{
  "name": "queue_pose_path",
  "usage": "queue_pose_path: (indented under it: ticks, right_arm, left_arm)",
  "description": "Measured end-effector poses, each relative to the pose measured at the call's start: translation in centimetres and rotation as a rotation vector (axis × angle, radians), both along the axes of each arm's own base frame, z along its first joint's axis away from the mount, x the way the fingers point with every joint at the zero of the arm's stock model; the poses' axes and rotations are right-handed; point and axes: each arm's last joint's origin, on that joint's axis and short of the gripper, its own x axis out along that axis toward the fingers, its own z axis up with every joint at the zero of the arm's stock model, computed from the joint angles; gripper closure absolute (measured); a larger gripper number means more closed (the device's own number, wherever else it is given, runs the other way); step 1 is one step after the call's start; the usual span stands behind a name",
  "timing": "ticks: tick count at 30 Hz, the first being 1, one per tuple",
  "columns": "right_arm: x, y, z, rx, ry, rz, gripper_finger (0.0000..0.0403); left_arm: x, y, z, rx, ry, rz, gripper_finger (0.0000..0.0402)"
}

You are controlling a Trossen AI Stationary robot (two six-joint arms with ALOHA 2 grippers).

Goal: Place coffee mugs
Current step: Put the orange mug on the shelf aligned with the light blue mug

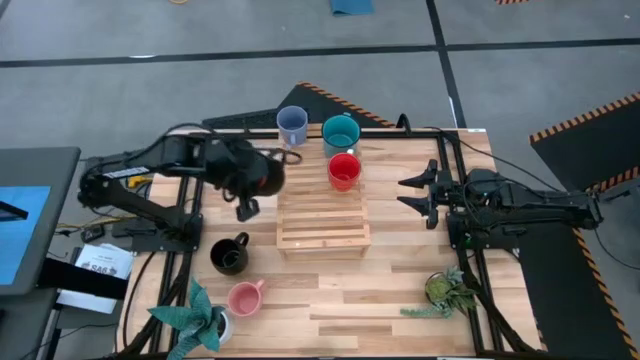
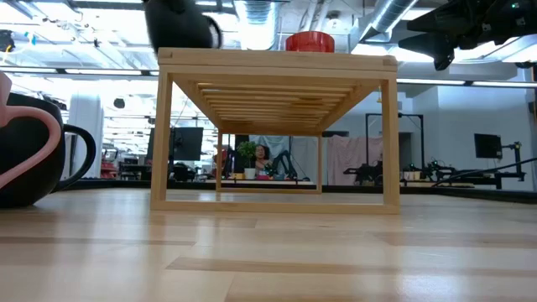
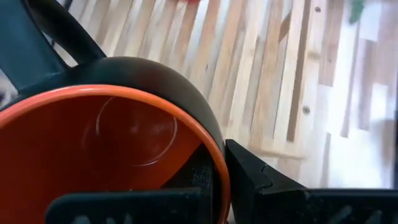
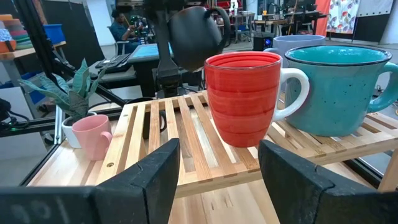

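My left gripper (image 1: 250, 178) carries the black mug with the orange inside (image 3: 118, 149), above the left far corner of the slatted wooden rack (image 1: 323, 225). The red mug (image 1: 343, 170) stands on the rack's far half. Beyond it are the teal mug (image 1: 341, 135) and the grey-blue mug (image 1: 292, 125). An all-black mug (image 1: 230, 255) and a pink mug (image 1: 245, 297) stand on the table left of the rack. My right gripper (image 4: 217, 180) is open, level, right of the rack, facing the red mug (image 4: 242, 99) with a gap between them. My left gripper holds the black-and-orange mug by its rim wall (image 3: 219, 163). One finger (image 3: 261, 180) lies outside the wall, and the other inside, dark against the orange. The mug is lifted clear above the rack's left end (image 2: 180, 25), tilted with its mouth toward the wrist.
Small potted plants stand at the near left (image 1: 195, 315) and near right (image 1: 445, 290) of the table. The rack's near slats (image 1: 320, 240) are bare. Dark frame rails run along the table's left and right sides, and cables lie behind the far edge.
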Motion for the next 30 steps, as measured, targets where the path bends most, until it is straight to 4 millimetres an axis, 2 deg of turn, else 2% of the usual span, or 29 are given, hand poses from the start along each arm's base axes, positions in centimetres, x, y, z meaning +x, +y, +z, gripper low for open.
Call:
queue_pose_path:
  ticks: [4, 8, 15, 20, 25, 30]
  right_arm:
    - [0.0, 0.0, 0.0, 0.000, 0.000, 0.000, 0.0159]
    - [0.0, 0.0, 0.0, 0.000, 0.000, 0.000, 0.0159]
    - [0.0, 0.0, 0.0, 0.000, 0.000, 0.000, 0.0159]
    - [0.0, 0.0, 0.0, 0.000, 0.001, 0.000, 0.0159]
    - [0.0, 0.0, 0.0, 0.000, 0.000, 0.001, 0.0159]
    - [0.0, 0.0, 0.0, 0.000, 0.000, 0.000, 0.0159]
  left_arm:
    - [3.1, -0.6, 0.4, 0.088, 0.022, -0.051, 0.0393]
    - [6.0, -0.4, 0.7, 0.120, 0.049, -0.099, 0.0393]
    - [10.0, 0.9, -1.5, 0.144, 0.183, -0.118, 0.0394]
    - [11.0, 1.4, -3.3, 0.129, 0.278, -0.125, 0.0394]
    - [11.1, 1.5, -3.4, 0.138, 0.281, -0.117, 0.0391]
    - [11.0, 1.7, -3.2, 0.185, 0.275, -0.096, 0.0370]
